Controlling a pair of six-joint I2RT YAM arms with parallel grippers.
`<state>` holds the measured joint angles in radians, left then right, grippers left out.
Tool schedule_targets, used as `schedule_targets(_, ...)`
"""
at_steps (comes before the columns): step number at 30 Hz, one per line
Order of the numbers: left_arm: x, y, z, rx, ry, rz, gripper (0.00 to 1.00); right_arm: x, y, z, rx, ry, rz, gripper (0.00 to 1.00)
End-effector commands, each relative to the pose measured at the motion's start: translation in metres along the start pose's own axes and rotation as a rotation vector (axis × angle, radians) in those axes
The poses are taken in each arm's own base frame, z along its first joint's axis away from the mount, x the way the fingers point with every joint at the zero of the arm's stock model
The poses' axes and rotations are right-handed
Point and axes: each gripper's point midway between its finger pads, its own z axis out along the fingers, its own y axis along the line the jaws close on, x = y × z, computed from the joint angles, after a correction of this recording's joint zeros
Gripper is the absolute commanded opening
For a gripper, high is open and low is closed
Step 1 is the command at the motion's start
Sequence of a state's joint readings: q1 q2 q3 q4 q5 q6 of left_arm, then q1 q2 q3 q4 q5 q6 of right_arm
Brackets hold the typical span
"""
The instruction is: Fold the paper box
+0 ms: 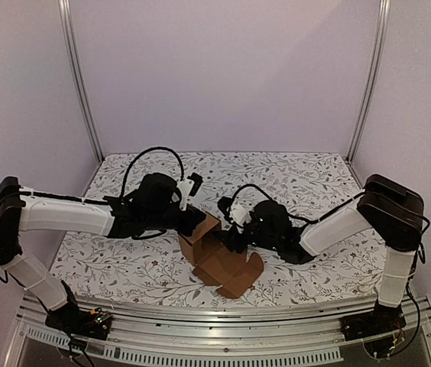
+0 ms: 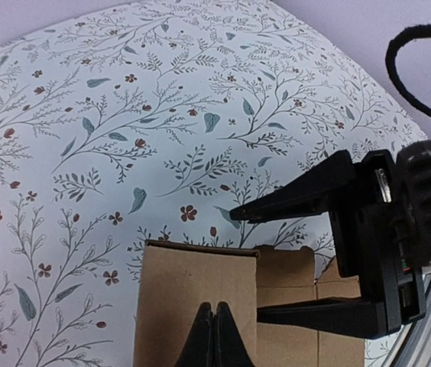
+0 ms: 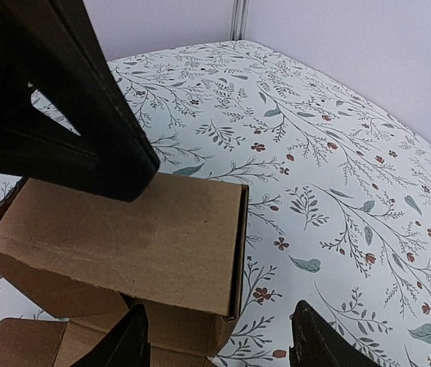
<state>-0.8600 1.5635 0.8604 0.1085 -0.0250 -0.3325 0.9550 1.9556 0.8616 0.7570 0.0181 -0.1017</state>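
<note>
The paper box (image 1: 200, 243) is brown cardboard, partly folded, with one part standing and open flaps (image 1: 232, 269) lying flat toward the near edge. My left gripper (image 1: 196, 217) is shut, and its tips (image 2: 214, 315) rest against the box's top panel (image 2: 192, 275). My right gripper (image 1: 228, 234) is open at the box's right side. In the right wrist view its jaws (image 3: 219, 340) straddle the near corner of the box (image 3: 124, 237) without touching it. The left gripper's body (image 3: 55, 107) fills that view's upper left. The right gripper's fingers (image 2: 299, 197) show in the left wrist view.
The table has a floral-patterned cloth (image 1: 299, 183). Lilac walls and metal posts (image 1: 78, 84) enclose the back and sides. A black cable (image 1: 150, 157) loops above the left wrist. A metal rail (image 1: 215, 317) runs along the near edge.
</note>
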Motion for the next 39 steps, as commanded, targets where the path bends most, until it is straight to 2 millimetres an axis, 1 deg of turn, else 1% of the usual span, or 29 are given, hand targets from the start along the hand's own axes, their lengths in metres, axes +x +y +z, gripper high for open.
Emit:
schedule_targets(1,-0.023,-0.007,-0.016,0.044,-0.029,0.012,0.00,0.009,0.009,-0.017,-0.071,0.089,-0.057,0.62)
schedule_targets(2,-0.025,-0.008,-0.020,0.047,-0.031,0.012,0.00,0.010,0.010,-0.020,-0.084,0.104,-0.074,0.62)
schedule_targets(5,-0.032,-0.008,-0.033,0.037,-0.046,-0.007,0.00,0.003,0.009,-0.033,-0.108,0.138,-0.105,0.62)
schedule_targets(6,-0.028,-0.005,-0.038,0.025,-0.029,-0.019,0.00,-0.001,0.008,-0.039,-0.119,0.153,-0.117,0.62)
schedule_targets(9,-0.021,0.007,-0.052,-0.041,-0.003,-0.060,0.00,-0.016,0.001,-0.048,-0.135,0.178,-0.113,0.62)
schedule_targets(10,-0.017,0.012,-0.056,-0.066,0.007,-0.084,0.00,-0.026,-0.003,-0.051,-0.140,0.179,-0.108,0.61)
schedule_targets(13,0.003,0.025,-0.067,-0.133,0.055,-0.146,0.00,-0.045,-0.013,-0.053,-0.152,0.210,-0.073,0.60)
schedule_targets(14,0.009,0.027,-0.070,-0.140,0.068,-0.169,0.00,-0.053,-0.018,-0.053,-0.147,0.217,-0.057,0.59)
schedule_targets(15,0.019,0.030,-0.073,-0.151,0.098,-0.192,0.00,-0.060,-0.022,-0.051,-0.142,0.227,-0.042,0.59)
schedule_targets(16,0.027,0.031,-0.075,-0.154,0.119,-0.213,0.00,-0.063,-0.027,-0.049,-0.136,0.242,-0.015,0.60)
schedule_targets(17,0.036,0.032,-0.077,-0.159,0.145,-0.235,0.00,-0.074,-0.033,-0.047,-0.130,0.238,0.008,0.60)
schedule_targets(20,0.063,0.036,-0.080,-0.177,0.224,-0.294,0.00,-0.094,-0.039,-0.038,-0.149,0.259,0.069,0.60)
schedule_targets(22,0.079,0.033,-0.081,-0.157,0.273,-0.327,0.00,-0.102,-0.039,-0.031,-0.165,0.290,0.096,0.60)
schedule_targets(25,0.094,0.023,-0.079,-0.104,0.321,-0.352,0.00,-0.101,-0.038,-0.017,-0.181,0.349,0.128,0.56)
schedule_targets(26,0.097,0.020,-0.078,-0.085,0.334,-0.356,0.00,-0.096,-0.037,-0.011,-0.187,0.376,0.140,0.54)
schedule_targets(29,0.100,0.011,-0.071,-0.036,0.357,-0.356,0.00,-0.093,-0.036,-0.003,-0.202,0.414,0.161,0.50)
schedule_targets(32,0.102,0.004,-0.063,-0.003,0.374,-0.357,0.00,-0.088,-0.030,0.006,-0.236,0.456,0.196,0.40)
schedule_targets(33,0.103,0.003,-0.060,0.004,0.382,-0.356,0.00,-0.087,-0.028,0.008,-0.247,0.464,0.213,0.38)
schedule_targets(35,0.108,0.002,-0.054,0.003,0.404,-0.354,0.00,-0.077,-0.024,0.017,-0.265,0.489,0.242,0.32)
schedule_targets(37,0.111,0.003,-0.049,-0.006,0.418,-0.348,0.00,-0.072,-0.021,0.024,-0.275,0.501,0.260,0.27)
schedule_targets(39,0.113,0.006,-0.044,-0.020,0.420,-0.344,0.00,-0.070,-0.021,0.029,-0.272,0.512,0.298,0.22)
